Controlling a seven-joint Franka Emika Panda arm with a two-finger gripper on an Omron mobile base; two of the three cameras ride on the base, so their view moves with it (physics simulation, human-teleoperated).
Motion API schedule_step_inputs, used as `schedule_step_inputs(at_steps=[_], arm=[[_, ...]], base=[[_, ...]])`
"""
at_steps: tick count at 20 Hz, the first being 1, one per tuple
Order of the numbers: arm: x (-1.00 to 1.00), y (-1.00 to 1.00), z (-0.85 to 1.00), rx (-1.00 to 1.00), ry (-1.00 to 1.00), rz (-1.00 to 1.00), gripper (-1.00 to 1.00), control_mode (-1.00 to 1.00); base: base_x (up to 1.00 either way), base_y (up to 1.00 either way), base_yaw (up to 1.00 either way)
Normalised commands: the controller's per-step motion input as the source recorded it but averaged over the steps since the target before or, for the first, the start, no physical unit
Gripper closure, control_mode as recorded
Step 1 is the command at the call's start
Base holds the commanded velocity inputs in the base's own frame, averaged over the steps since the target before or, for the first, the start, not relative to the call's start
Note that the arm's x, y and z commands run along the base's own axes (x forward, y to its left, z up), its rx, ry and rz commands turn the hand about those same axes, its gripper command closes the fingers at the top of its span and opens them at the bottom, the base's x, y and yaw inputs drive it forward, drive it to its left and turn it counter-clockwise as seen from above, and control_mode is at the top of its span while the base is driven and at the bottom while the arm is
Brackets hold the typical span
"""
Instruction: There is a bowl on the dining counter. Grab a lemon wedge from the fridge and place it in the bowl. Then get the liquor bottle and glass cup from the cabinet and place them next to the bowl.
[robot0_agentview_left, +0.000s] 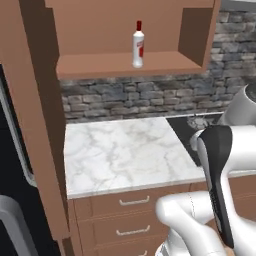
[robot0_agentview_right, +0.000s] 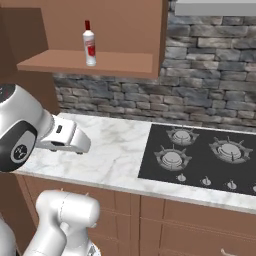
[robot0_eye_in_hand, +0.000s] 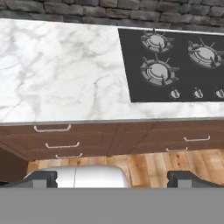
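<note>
Parked facing the marble counter with black stove, under the brown wooden cabinet; presumably here for the bottle fetch. Liquor bottle upright on the open shelf, near the front edge, alone: clear-white body, narrow neck, red cap, red label. Gripper fully spread, holding nothing, low over the counter front, looking down at the drawers. Well below the shelf, so needs a long raise.

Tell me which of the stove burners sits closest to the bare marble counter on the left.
The front-left burner on the black stove. It sits nearest the stove's left edge, beside the marble counter; the other burners lie farther back or farther right.
</note>
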Motion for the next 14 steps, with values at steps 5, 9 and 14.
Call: schedule_step_inputs(at_steps=[5, 9, 14], arm=[[0.0, 0.0, 0.0, 0.0, 0.0, 0.0, -1.0, 1.0], [0.29, 0.09, 0.3, 0.0, -0.03, -0.03, -1.0, -1.0], [0.0, 0.0, 0.69, 0.01, -0.23, 0.0, -1.0, -1.0]], base=[[0.44, 0.46, -0.18], [0.0, 0.0, 0.0], [0.0, 0.0, 0.0]])
